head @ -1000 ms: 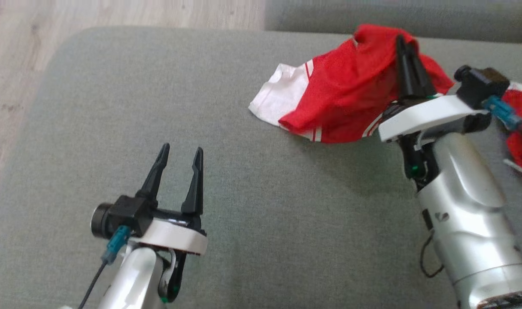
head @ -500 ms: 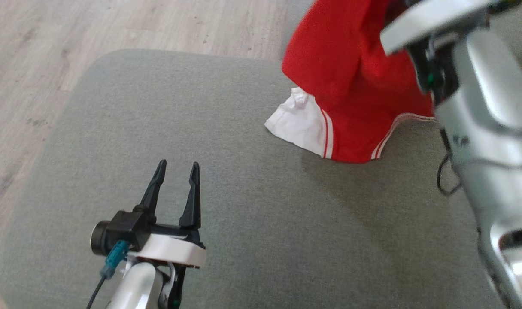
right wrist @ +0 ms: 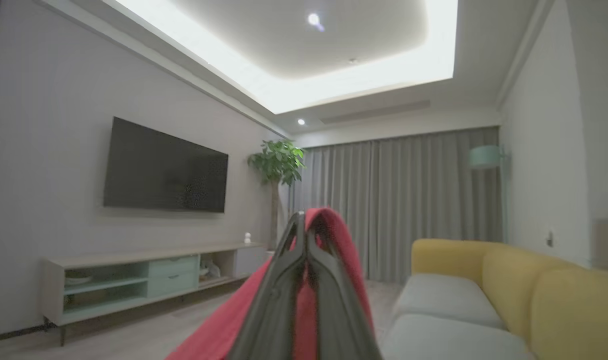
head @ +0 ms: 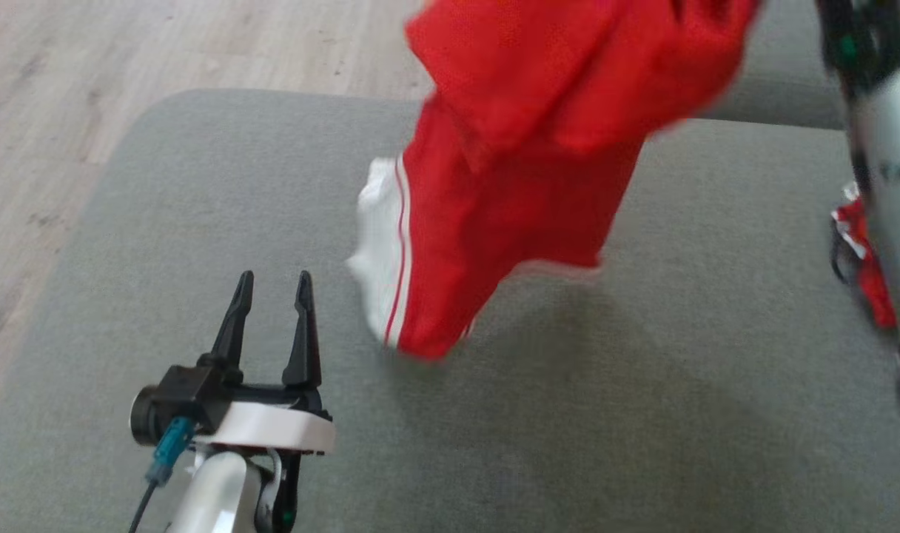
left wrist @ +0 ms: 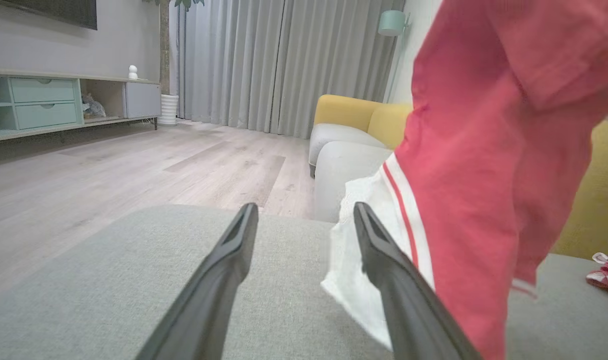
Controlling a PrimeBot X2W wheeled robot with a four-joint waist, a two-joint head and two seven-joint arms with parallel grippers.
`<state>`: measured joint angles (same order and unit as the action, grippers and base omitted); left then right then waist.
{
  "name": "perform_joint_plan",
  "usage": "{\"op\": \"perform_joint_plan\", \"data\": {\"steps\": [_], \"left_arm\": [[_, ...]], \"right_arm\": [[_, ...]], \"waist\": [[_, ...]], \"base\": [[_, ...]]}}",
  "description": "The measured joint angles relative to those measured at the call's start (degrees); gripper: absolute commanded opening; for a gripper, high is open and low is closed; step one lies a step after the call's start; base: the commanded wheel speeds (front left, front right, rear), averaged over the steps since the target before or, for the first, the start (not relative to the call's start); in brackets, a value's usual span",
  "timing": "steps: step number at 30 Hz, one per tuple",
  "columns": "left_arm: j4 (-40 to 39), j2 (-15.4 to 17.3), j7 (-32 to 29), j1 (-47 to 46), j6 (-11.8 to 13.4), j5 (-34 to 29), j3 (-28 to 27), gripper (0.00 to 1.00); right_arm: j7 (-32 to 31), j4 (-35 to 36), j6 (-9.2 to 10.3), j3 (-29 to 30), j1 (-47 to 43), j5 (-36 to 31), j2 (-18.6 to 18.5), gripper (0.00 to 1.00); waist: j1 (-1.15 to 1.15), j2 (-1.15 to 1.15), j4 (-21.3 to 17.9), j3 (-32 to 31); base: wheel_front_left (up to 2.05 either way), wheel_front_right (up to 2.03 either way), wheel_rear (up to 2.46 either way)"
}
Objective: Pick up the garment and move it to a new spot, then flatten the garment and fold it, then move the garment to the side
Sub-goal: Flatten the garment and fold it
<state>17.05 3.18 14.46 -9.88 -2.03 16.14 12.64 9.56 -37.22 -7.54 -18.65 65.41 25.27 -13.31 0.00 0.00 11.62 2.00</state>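
Garment [head: 509, 185]: a red item with a white panel and thin red-and-white side stripes. It hangs in the air over the grey cushion [head: 198, 185], and its lowest corner is at or just above the cushion surface; contact cannot be confirmed. Its edges are blurred in the head view.

Right gripper [right wrist: 302, 220]: fingers pressed together with a fold of the red fabric pinched between them and draped over the tips. This single pinch carries the whole garment.

Left gripper [head: 274, 277]: fingers fully open, nothing between them, low over the cushion and just beside the hanging white panel. In the left wrist view one finger overlaps the panel; whether they touch cannot be determined.

Likely faults from this state:
- Slip: only a small fold is held, so the weight of the cloth or a sudden stop could pull it free.
- Snag: the loose lower corner could catch on the empty left gripper.
- Bunching: a trailing corner dragged over the cushion would fold under and make flattening harder.
- Misplacement: set down too far to the robot's right, the garment could land on the small red-and-white cloth [head: 861, 266]; too far left, it could hang over the cushion edge towards the wooden floor [head: 124, 59].

Markings: no brand, label or text is legible on the garment. A dark mark on the right forearm [head: 890, 222] is too blurred to read.
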Motion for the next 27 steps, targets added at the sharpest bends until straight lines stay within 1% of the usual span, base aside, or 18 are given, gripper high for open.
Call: {"op": "perform_joint_plan", "data": {"steps": [4, 7, 8, 10, 13, 15, 18, 22, 25, 27], "left_arm": [[-0.3, -0.1, 0.0, 0.0, -0.4, -0.3, -0.1, 1.00], [-0.3, -0.2, 0.0, -0.1, -0.5, -0.6, -0.1, 1.00], [-0.3, -0.2, 0.0, -0.1, -0.6, -0.6, 0.0, 1.00], [-0.3, -0.2, 0.0, -0.1, -0.6, -0.7, 0.0, 1.00], [-0.2, -0.3, 0.0, -0.3, -1.0, -1.2, 0.1, 1.00], [-0.1, -0.3, 0.0, -0.4, -1.1, -1.4, 0.0, 1.00], [0.0, -0.3, 0.0, -0.4, -1.1, -1.6, -0.1, 1.00], [0.2, -0.3, 0.0, -0.5, -1.1, -1.8, -0.1, 1.00], [0.3, -0.3, 0.0, -0.5, -1.1, -1.8, -0.1, 1.00], [0.4, -0.3, 0.0, -0.4, -1.1, -1.7, -0.1, 1.00]], "right_arm": [[-1.0, -0.8, 0.00, 2.5, -10.2, 0.0, -3.5, 0.00], [-2.4, -2.2, 0.00, 4.5, -18.5, -1.1, -5.3, 0.00], [-3.2, -3.3, 0.00, 6.0, -20.8, -1.5, -5.5, 0.00], [-4.1, -5.7, 0.00, 8.8, -24.5, -3.9, -5.8, 1.00], [-4.1, -7.2, 0.00, 12.7, -27.4, -9.1, -5.7, 1.00], [-4.0, -6.9, 0.00, 15.1, -27.5, -12.0, -4.6, 1.00], [-3.2, -3.8, 0.00, 17.2, -27.6, -16.2, -2.0, 1.00], [-0.9, 4.2, 0.00, 20.4, -30.9, -19.2, 3.3, 1.00], [0.7, 11.6, 0.00, 22.4, -37.0, -19.2, 7.8, 1.00], [1.8, 16.4, 0.00, 22.7, -42.6, -19.3, 9.6, 1.00]], "waist": [[0.00, 0.00, -1.9, 0.5], [0.00, 0.00, -3.3, 1.0], [0.00, 0.00, -3.7, 1.2], [0.00, 0.00, -4.5, 1.5], [0.00, 0.00, -5.6, 2.0], [0.00, 0.00, -6.3, 2.1], [0.00, 0.00, -7.2, 2.3], [0.00, 0.00, -8.3, 2.1], [0.00, 0.00, -8.9, 1.7], [0.00, 0.00, -9.2, 1.5]], "base": [[0.00, 0.00, 0.00], [0.00, 0.00, 0.00], [0.00, 0.00, 0.00], [0.00, 0.00, 0.00], [0.00, 0.00, 0.00], [0.00, 0.00, 0.00], [0.00, 0.00, 0.00], [0.00, 0.00, 0.00], [0.00, 0.00, 0.00], [0.00, 0.00, 0.00]]}}
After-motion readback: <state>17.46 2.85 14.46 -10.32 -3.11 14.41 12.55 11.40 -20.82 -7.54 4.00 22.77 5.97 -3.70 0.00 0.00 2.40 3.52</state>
